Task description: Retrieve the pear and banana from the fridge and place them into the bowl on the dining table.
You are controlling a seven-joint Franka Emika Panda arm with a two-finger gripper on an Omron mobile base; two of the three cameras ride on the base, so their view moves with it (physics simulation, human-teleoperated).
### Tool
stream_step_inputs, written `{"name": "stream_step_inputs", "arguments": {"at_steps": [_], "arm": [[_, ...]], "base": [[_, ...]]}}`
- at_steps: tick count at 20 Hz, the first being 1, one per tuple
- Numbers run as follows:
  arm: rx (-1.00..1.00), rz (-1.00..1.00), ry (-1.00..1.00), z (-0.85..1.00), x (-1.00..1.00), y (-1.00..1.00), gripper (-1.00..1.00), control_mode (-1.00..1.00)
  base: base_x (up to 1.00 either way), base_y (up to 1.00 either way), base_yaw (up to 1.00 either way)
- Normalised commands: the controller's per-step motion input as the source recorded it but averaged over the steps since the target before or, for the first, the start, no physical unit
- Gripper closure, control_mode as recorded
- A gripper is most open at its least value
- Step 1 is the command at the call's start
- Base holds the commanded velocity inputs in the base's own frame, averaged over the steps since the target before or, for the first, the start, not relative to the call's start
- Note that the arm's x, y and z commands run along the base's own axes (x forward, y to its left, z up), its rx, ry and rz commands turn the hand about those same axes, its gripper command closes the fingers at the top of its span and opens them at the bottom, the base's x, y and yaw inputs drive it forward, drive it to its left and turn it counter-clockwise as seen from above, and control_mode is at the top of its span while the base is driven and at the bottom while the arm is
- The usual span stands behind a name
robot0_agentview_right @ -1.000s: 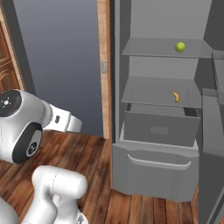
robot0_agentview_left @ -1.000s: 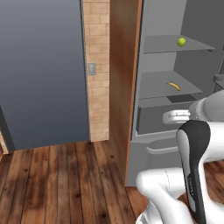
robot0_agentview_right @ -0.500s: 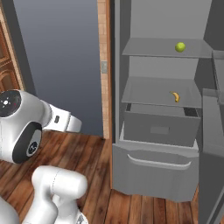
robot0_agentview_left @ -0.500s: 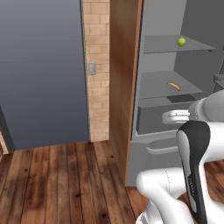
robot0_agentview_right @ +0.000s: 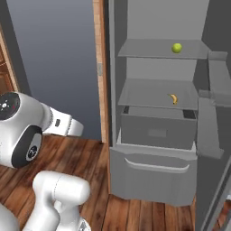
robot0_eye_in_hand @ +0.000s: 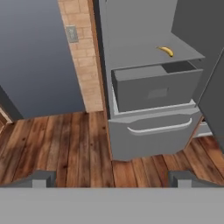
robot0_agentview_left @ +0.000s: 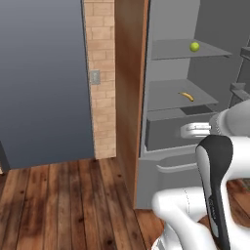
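Tall matte grey fridge stands open, its right side cut off by the frame edge; a grey lower drawer is pulled partly out. Slim curved yellow-orange banana lies on the middle shelf. Small round yellow-green pear sits on the upper shelf. Two-finger gripper, jaws spread wide and empty, hangs over the wooden floor before the fridge.

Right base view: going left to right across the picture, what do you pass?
Robot arm → grey wall → brick strip → open fridge → banana on the lower shelf and pear on the upper shelf, nearly level across → fridge door.
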Motion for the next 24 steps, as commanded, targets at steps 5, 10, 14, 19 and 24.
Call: {"name": "stream_step_inputs", "arguments": {"at_steps": [5,10,14,19,24], "arm": [[0.0,0.0,0.0,0.0,0.0,0.0,-1.0,1.0],[0.0,0.0,0.0,0.0,0.0,0.0,-1.0,1.0],[0.0,0.0,0.0,0.0,0.0,0.0,-1.0,1.0],[0.0,0.0,0.0,0.0,0.0,0.0,-1.0,1.0],[0.0,0.0,0.0,0.0,0.0,0.0,-1.0,1.0]], "base": [[0.0,-0.66,-0.02],[0.01,-0.65,0.0],[0.23,-0.41,0.0],[0.69,-0.09,0.0],[0.96,-0.03,0.0]]}}
